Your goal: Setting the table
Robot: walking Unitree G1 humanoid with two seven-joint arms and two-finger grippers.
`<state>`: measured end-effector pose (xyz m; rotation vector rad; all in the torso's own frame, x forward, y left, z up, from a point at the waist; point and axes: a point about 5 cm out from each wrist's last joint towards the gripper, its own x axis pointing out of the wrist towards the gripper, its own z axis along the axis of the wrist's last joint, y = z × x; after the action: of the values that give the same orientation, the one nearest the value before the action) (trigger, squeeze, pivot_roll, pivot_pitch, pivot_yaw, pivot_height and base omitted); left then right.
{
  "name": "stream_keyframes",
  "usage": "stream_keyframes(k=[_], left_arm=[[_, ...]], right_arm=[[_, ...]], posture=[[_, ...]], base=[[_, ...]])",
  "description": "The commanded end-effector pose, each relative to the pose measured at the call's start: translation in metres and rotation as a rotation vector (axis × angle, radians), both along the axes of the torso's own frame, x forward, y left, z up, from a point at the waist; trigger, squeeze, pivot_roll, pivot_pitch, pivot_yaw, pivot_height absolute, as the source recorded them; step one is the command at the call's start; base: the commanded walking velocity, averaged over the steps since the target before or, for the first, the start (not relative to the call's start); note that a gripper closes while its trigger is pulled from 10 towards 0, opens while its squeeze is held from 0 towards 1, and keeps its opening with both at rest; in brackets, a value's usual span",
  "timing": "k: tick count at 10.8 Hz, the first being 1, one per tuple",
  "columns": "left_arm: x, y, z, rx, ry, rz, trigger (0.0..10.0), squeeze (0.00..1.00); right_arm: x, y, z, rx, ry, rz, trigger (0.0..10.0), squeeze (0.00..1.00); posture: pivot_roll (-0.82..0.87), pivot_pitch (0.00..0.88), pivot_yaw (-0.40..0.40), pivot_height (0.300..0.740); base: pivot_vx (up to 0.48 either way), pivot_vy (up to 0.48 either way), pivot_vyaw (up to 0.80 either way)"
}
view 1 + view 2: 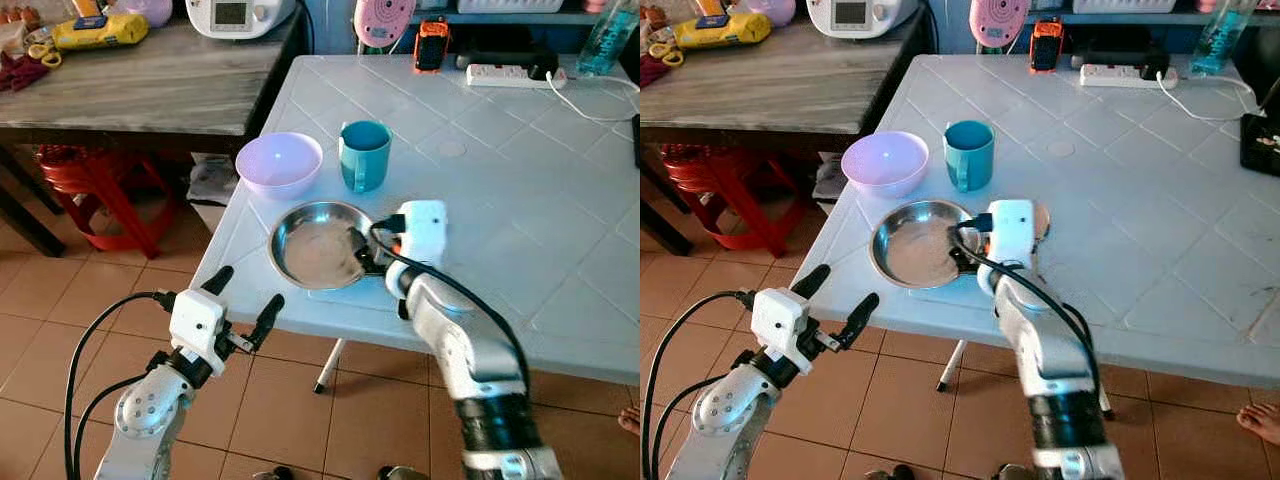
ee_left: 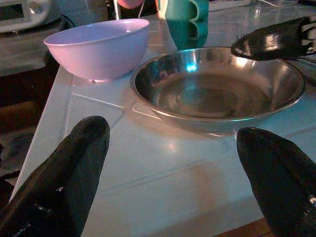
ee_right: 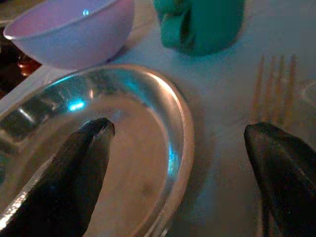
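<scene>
At frame centre, the right gripper [image 3: 177,163] is spread over the rim of the steel plate [image 1: 315,245]. The left gripper [image 1: 243,302], also spread, hovers at lower left, off the white table [image 1: 520,200].

My right gripper [image 1: 362,252] straddles the steel plate [image 1: 315,243] rim, fingers apart. At twelve o'clock the teal cup [image 1: 364,154] blocks, at eleven the lilac bowl [image 1: 279,163]; toward three a fork lies on the white table [image 1: 520,200]
</scene>
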<state>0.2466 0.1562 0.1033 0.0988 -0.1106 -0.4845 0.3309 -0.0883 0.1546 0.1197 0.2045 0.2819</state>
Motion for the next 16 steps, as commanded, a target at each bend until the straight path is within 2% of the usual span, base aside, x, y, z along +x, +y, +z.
stream_keyframes(k=[1, 2, 3, 5, 7, 9, 16], left_arm=[[-0.003, 0.002, -0.001, 0.012, 0.007, 0.004, 10.0, 0.0], [-0.003, 0.002, -0.001, 0.013, 0.007, 0.003, 10.0, 0.0], [-0.003, 0.002, 0.0, 0.014, 0.006, 0.0, 10.0, 0.0], [-0.002, 0.002, 0.001, 0.016, 0.004, 0.0, 10.0, 0.0], [-0.002, 0.0, 0.003, 0.017, -0.001, -0.001, 10.0, 0.0], [-0.002, 0.0, 0.004, 0.02, -0.002, -0.01, 10.0, 0.0], [-0.001, -0.001, 0.003, 0.017, 0.004, -0.038, 10.0, 0.0]], right_arm=[[0.0, 0.01, 0.0, 0.006, -0.002, 0.038, 9.2, 0.0], [0.002, 0.016, -0.001, 0.012, -0.005, 0.062, 0.5, 0.0], [0.003, 0.021, -0.001, 0.011, -0.002, 0.072, 0.0, 0.0], [0.002, 0.026, -0.006, 0.001, 0.025, 0.083, 0.0, 0.0], [0.002, 0.019, -0.016, 0.012, 0.079, 0.03, 0.0, 0.0], [0.003, 0.013, -0.016, 0.039, 0.092, -0.002, 0.0, 0.0], [0.004, 0.012, -0.023, 0.063, 0.13, -0.012, 0.0, 0.0]], posture=[[-0.09, 0.181, 0.089, 0.74], [-0.09, 0.181, 0.09, 0.74], [-0.08, 0.182, 0.091, 0.74], [-0.08, 0.181, 0.093, 0.74], [-0.08, 0.177, 0.097, 0.74], [-0.08, 0.178, 0.104, 0.74], [-0.08, 0.174, 0.111, 0.74]], base=[[0.0, 0.0, 0.0], [0.0, 0.0, 0.0], [0.0, 0.0, 0.0], [0.0, 0.0, 0.0], [0.0, 0.0, 0.0], [0.0, 0.0, 0.0], [0.0, 0.0, 0.0]])
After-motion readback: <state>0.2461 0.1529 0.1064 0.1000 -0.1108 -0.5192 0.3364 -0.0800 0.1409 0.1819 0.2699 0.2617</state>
